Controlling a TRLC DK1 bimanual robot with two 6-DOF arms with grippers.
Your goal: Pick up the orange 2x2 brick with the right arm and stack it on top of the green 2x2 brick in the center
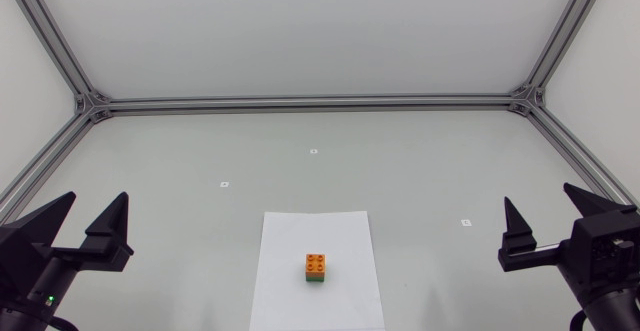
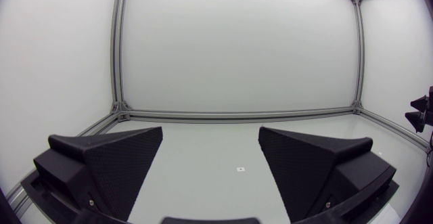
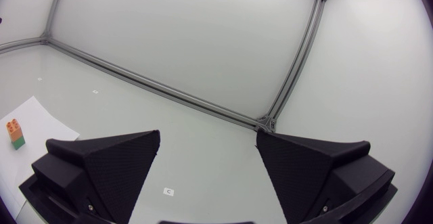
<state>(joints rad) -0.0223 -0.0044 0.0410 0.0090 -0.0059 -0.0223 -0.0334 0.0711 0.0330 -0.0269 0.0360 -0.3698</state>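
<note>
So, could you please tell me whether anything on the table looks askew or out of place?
Nothing stands out. The orange brick sits squarely on the green brick, on the white sheet. The left tool and the right tool are open, empty and well clear of the stack.

Materials and finish: plastic, paper, matt black claws

Noted: orange 2x2 plastic brick (image 1: 316, 262) and green 2x2 plastic brick (image 1: 316, 279), both smooth moulded, too small to judge gloss. The white rectangular paper sheet (image 1: 300, 236) is flat and matt. The pale grey surface (image 1: 200, 151) is smooth with a soft, low sheen. On the matt black left claw (image 2: 211, 132) and matt black right claw (image 3: 208, 135), the fingers (image 3: 111, 163) are finely pebbled and rough on their inner faces, smoother on the housings. The silver-grey metal frame rail (image 1: 310, 101) is satin and grooved.
</note>
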